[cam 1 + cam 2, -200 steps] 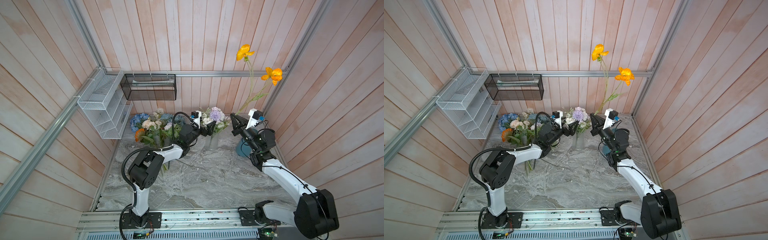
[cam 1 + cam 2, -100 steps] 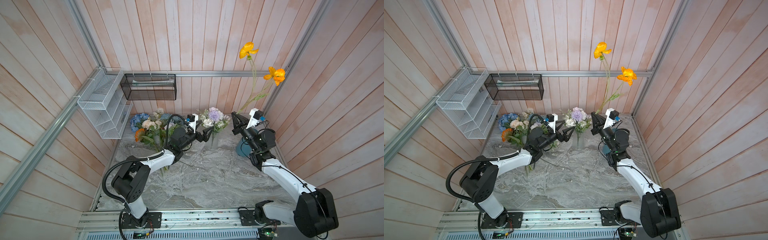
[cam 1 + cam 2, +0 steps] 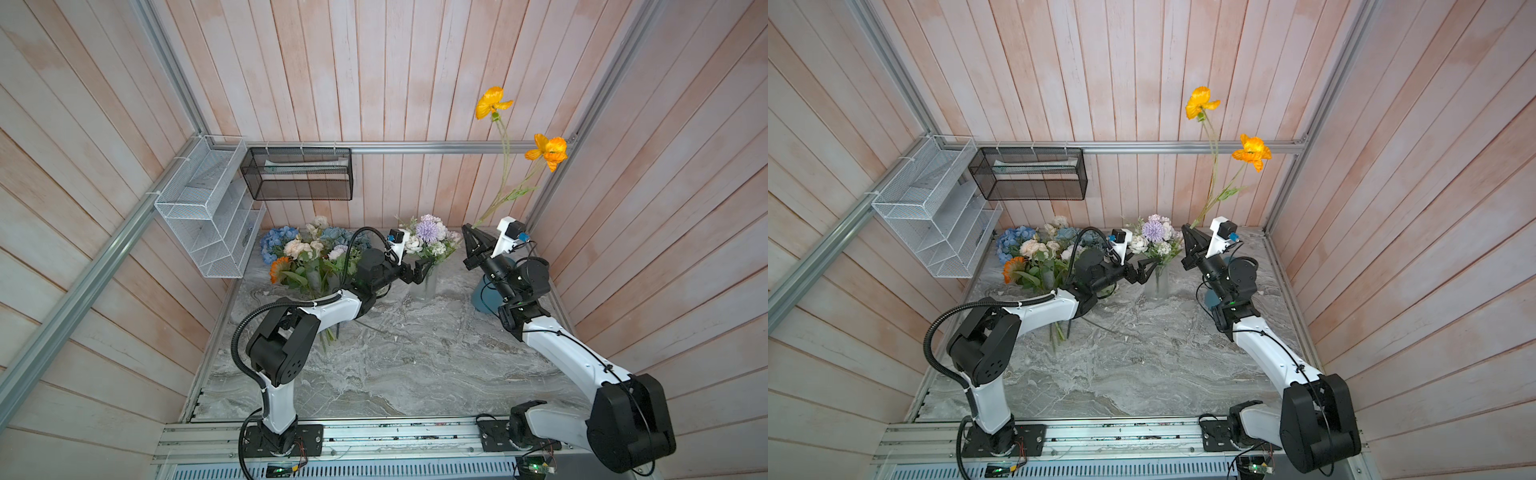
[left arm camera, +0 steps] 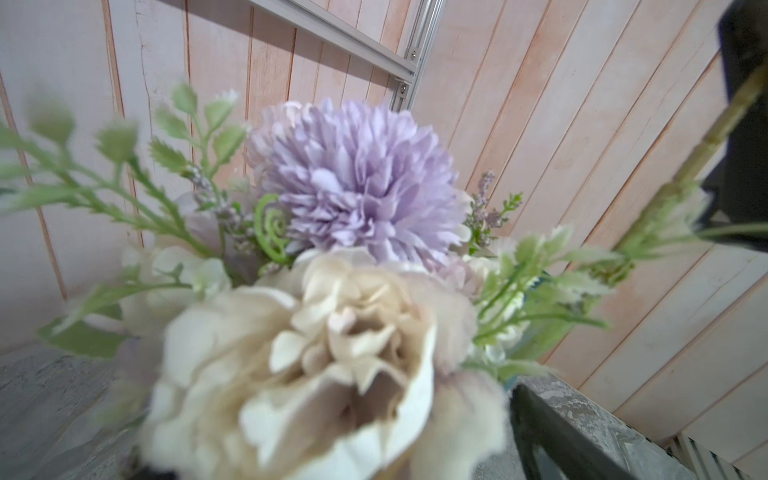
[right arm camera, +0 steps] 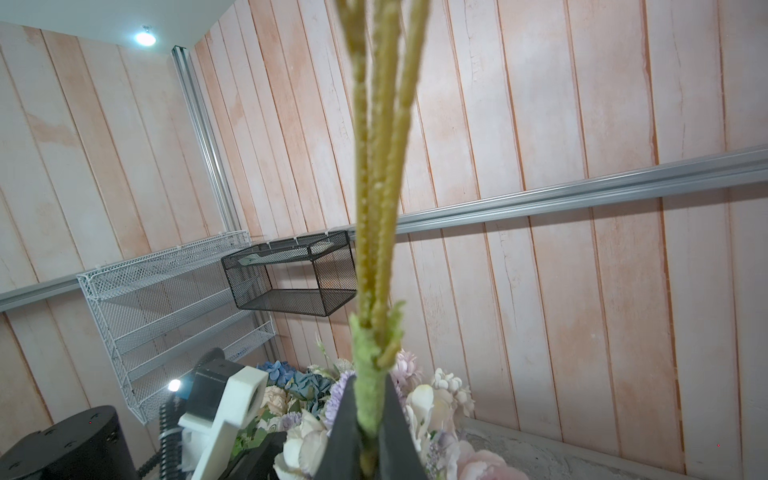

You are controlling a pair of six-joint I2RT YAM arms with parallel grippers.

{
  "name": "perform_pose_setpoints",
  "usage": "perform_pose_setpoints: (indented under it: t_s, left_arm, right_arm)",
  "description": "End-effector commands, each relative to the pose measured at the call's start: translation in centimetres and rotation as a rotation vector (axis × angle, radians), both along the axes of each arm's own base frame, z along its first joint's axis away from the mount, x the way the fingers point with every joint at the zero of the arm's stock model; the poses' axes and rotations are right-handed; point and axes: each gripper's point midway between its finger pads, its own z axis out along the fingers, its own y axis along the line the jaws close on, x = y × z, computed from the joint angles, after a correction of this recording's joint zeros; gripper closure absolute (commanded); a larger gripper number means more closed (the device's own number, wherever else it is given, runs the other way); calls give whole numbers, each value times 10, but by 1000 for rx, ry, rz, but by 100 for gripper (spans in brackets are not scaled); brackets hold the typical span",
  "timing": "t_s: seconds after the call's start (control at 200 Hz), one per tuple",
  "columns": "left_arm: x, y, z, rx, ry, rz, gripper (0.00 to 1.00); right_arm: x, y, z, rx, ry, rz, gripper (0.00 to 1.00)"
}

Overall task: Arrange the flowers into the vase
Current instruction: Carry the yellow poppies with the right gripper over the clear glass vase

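We pinch the poppy [image 3: 491, 102] stem low in the right claw [image 3: 468, 229]; it looks light, whippy and top-heavy. The left claw [image 3: 422, 270] is spread by the vase [image 3: 424, 287].

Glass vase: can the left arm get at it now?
Probably yes: the open left gripper sits at the neck of the glass vase under the lilac bouquet, nothing between. The right gripper, shut on the poppy stem, stands apart.
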Motion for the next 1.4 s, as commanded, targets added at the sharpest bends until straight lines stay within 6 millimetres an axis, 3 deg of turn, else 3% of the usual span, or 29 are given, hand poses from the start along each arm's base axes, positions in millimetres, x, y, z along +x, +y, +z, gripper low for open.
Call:
perform_pose_setpoints:
  t_s: [0.0, 0.305, 0.535, 0.695, 1.14, 1.395]
  left_arm:
    - [15, -4, 6, -22, -26, 29, 0]
    - [47, 5, 4, -35, -2, 184, 3]
    - [48, 9, 21, -74, -30, 208, 15]
    - [46, 7, 37, -103, -58, 189, 15]
    - [48, 2, 36, -86, -62, 173, 15]
    - [49, 1, 34, -78, -65, 171, 15]
  right_arm:
    - [-2, 0, 5, 3, -28, 10, 100]
    - [-11, 0, 11, 0, -49, 23, 100]
    - [-13, -1, 14, 2, -63, 18, 100]
    - [-14, -1, 19, 3, -78, 25, 100]
    - [-1, 30, 10, -34, -132, 74, 100]
    - [4, 59, -14, -176, -151, 45, 100]
